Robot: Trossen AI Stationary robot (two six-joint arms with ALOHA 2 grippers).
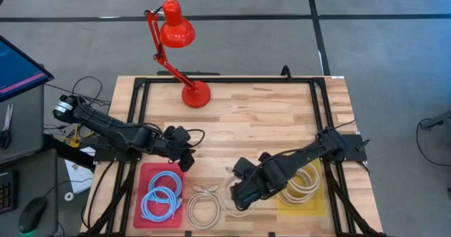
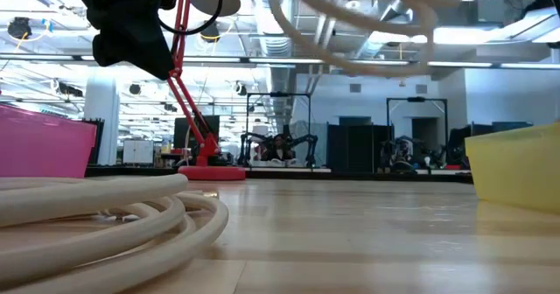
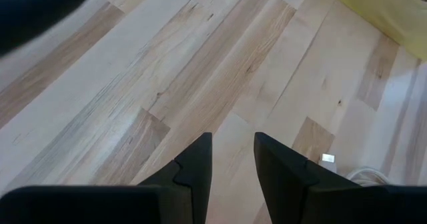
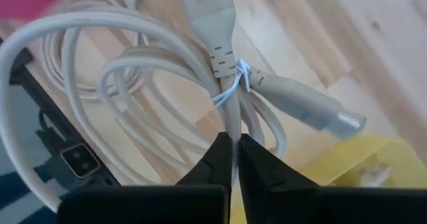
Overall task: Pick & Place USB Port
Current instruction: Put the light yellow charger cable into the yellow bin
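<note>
A beige cable coil (image 1: 236, 197), bound with a white tie (image 4: 235, 77), has grey plugs (image 4: 313, 107) sticking out of the bundle. My right gripper (image 4: 232, 141) is shut on it, between the two trays (image 1: 243, 189). In the low view its loops (image 2: 350, 18) hang in the air. My left gripper (image 3: 232, 147) is open and touches nothing. It hovers over bare wood by the pink tray's far right corner (image 1: 185, 156). My right gripper pinches one strand of the beige coil (image 4: 230, 121) between its two fingers, just beside the white tie. The strand runs into the gap along the fingers. The coil is lifted clear of the table and its loops (image 4: 80, 57) spread out beyond the fingertips.
A pink tray (image 1: 144, 177) holds blue cable coils (image 1: 161, 195). A yellow tray (image 1: 313, 202) holds beige coils (image 1: 303, 180). Another beige coil (image 1: 204, 207) lies on the wood between them, near the front edge. A red desk lamp (image 1: 184, 61) stands at the far edge.
</note>
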